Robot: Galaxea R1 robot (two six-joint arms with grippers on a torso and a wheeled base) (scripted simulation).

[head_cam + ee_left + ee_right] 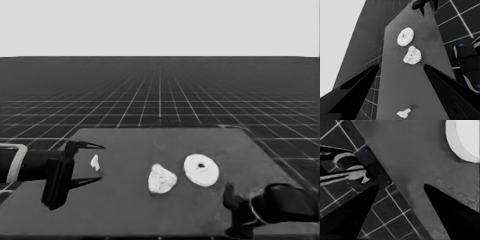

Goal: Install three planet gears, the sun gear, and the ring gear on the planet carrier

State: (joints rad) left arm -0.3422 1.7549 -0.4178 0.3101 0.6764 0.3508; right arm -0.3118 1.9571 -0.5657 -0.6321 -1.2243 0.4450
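White toothed cluster: you have small white toothed planet gears point(161, 179) sitting in a clump on the thin flat white smaller round part point(412, 55), the planet carrier, mid-surface. Teeth show along its edge in the left wrist view. How many gears are there cannot be told.
Larger round part: the thick white disc with a small dark central hole, the ring gear point(201, 170), lies flat on the dark surface point(125, 210) just beside the cluster, toward the right arm. It is not on top of the gears.
Thin white piece point(95, 162): lies loose at the surface's left end, well apart from the cluster.
Left gripper point(101, 162): parked over the left end, jaws apart. The thin piece lies between them but on the surface, judged not held.
Right gripper point(231, 196): low at the near right corner, jaws apart and holding nothing. Its wrist view shows the ring gear's rim point(465, 137) close by.
Done, as judged: gears appear placed on the carrier.
Left to do, as judged: you need to pick up the ring gear and seat it over the gears.
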